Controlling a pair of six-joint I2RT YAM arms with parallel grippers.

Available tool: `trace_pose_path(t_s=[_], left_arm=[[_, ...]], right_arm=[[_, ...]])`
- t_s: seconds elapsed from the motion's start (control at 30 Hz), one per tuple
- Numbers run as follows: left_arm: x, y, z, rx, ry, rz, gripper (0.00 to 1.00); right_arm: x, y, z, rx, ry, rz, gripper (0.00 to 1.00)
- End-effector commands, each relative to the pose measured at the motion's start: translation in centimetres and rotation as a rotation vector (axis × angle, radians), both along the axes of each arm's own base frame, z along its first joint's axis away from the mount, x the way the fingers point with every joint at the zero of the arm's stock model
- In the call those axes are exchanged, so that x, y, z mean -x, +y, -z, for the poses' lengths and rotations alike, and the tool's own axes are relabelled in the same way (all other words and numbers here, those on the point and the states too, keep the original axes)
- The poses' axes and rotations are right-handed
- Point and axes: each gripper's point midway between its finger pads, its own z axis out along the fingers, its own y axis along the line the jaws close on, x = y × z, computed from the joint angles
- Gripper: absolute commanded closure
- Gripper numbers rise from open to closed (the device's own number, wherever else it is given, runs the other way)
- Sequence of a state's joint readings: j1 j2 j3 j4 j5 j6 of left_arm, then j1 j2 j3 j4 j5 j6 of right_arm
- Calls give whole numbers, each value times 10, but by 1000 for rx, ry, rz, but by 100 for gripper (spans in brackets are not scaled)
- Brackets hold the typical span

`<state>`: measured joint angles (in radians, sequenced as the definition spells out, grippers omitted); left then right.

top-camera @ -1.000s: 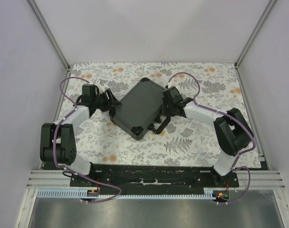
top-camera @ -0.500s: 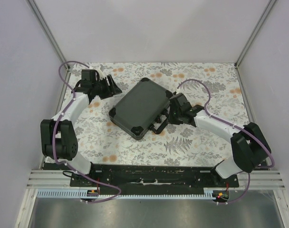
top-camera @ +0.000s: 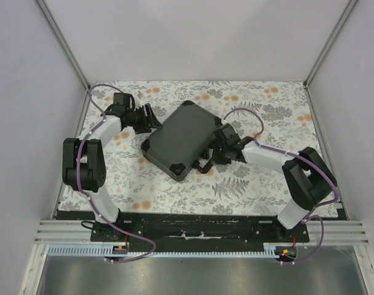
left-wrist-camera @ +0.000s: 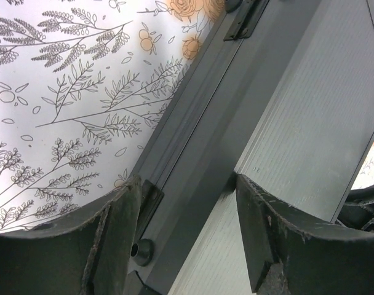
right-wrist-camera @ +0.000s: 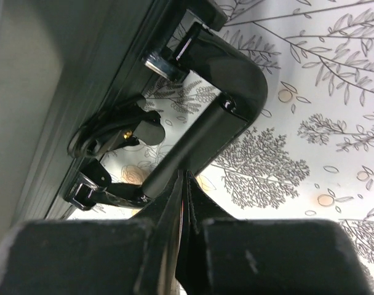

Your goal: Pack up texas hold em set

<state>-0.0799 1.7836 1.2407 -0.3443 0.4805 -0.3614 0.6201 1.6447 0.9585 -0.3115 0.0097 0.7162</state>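
Black hard case (top-camera: 182, 139) lies lid-down mid-bench (top-camera: 254, 184), long axis roughly 1-to-7 o'clock. My right pincer (top-camera: 219, 146) is clenched on nothing at its 4 o'clock side, tips just beside the handle (right-wrist-camera: 202, 132), so the right arm is nearer. My left pincer (top-camera: 151, 118) is released, straddling the 10 o'clock hinge edge. Ribbed dark-grey shell; latch state unclear.
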Motion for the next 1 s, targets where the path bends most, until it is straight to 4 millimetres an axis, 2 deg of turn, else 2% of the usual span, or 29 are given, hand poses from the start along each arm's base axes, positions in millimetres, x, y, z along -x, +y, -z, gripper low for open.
trace_pose_path(t_s=[0.0, 0.13, 0.3, 0.43, 0.73, 0.97], left_arm=[[-19, -2, -5, 1, -31, -6, 32], [-24, 1, 7, -21, -7, -10, 36], [-26, 3, 17, -39, 11, 0, 38], [-26, -1, 23, -23, 23, 15, 38], [-27, -4, 32, -5, 44, 28, 47], [-24, -7, 41, 6, 69, 41, 52]], right_arm=[[-18, 25, -15, -90, -53, -9, 96], [-24, 34, -23, -122, -79, -14, 97], [-27, 35, -35, -111, -112, -19, 97], [-28, 35, -20, -80, -71, -17, 97], [-30, 21, 10, 27, -31, 31, 99], [-33, 16, 20, 62, -29, 46, 100]])
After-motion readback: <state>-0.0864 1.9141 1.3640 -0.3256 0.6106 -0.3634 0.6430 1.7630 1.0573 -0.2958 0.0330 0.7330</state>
